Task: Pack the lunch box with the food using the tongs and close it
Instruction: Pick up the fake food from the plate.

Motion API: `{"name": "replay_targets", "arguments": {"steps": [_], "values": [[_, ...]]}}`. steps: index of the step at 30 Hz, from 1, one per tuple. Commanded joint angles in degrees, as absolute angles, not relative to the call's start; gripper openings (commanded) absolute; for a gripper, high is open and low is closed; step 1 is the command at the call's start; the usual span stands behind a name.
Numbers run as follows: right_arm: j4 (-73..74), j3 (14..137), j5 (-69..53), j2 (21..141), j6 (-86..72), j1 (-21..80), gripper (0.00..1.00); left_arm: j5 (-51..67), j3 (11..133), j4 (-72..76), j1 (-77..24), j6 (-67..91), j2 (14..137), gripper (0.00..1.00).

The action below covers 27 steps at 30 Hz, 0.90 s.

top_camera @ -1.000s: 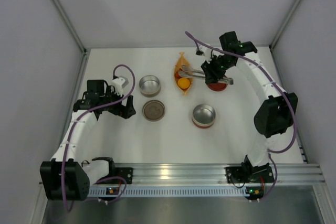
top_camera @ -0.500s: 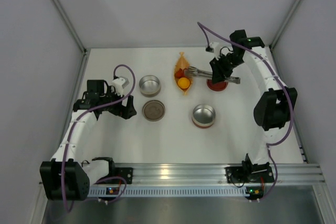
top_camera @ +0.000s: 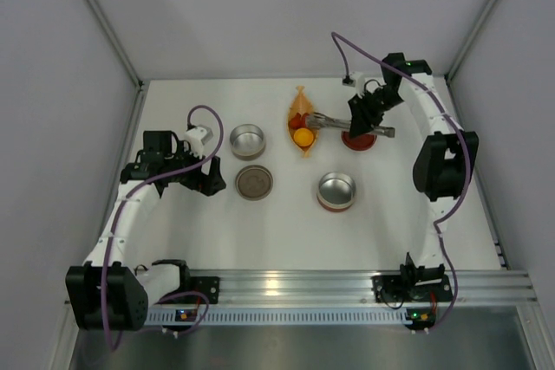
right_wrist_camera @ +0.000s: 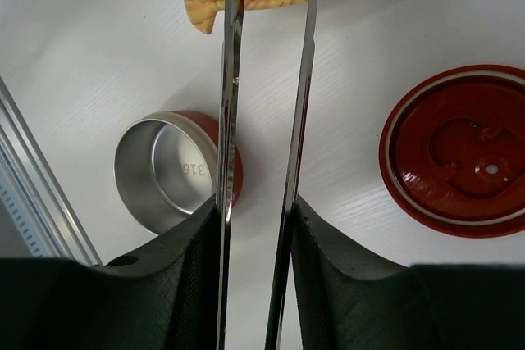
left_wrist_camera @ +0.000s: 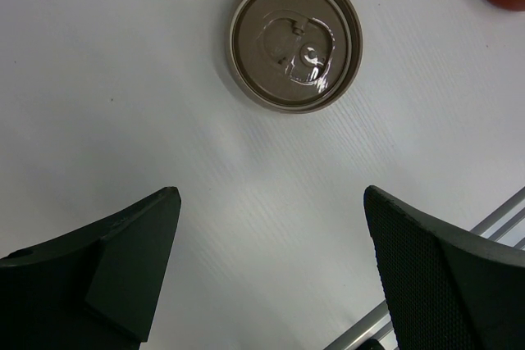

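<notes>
- Food: an orange-yellow piece (top_camera: 303,137) and a red piece (top_camera: 297,120) lie side by side in the leaf-shaped dish (top_camera: 300,97), at the far middle of the table (top_camera: 390,231)
- The tongs (top_camera: 334,121) reach from the right towards the dish; in the wrist view their two thin arms run either side of the orange-yellow piece, with the tips cut off at the top edge
- The right gripper (top_camera: 360,119) is clamped on the tongs, its pads pressing both arms from outside, and a gap shows between the arms
- To do this step well, the squeeze should be gentle: the piece is round and would likely roll or pop out under a hard pinch
- The tips should sit low around the widest part of the piece, clear of the dish rim, before any lift
- The red-walled tin (top_camera: 336,190) stands open near the dish and looks the closest place to drop it; the red lid (top_camera: 360,139) lies flat beneath the right gripper
- The left gripper (top_camera: 204,181) hovers with jaws wide apart and nothing between them, near the brown lid (top_camera: 254,182) and the plain tin (top_camera: 247,139)
</notes>
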<state>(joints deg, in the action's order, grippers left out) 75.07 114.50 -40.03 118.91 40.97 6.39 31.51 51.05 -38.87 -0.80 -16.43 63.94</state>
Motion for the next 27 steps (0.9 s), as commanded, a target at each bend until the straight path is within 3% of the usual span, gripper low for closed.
{"name": "replay_targets", "arguments": {"steps": [1,27], "values": [[80.3,118.0,-44.1,121.0,41.8,5.8,0.35,32.9,53.5,-38.8,-0.5,-16.6,64.0,0.98],[75.4,115.9,-45.2,124.6,38.3,5.4,0.35,32.1,52.4,-38.2,-0.5,-16.6,64.4,0.98]]}}
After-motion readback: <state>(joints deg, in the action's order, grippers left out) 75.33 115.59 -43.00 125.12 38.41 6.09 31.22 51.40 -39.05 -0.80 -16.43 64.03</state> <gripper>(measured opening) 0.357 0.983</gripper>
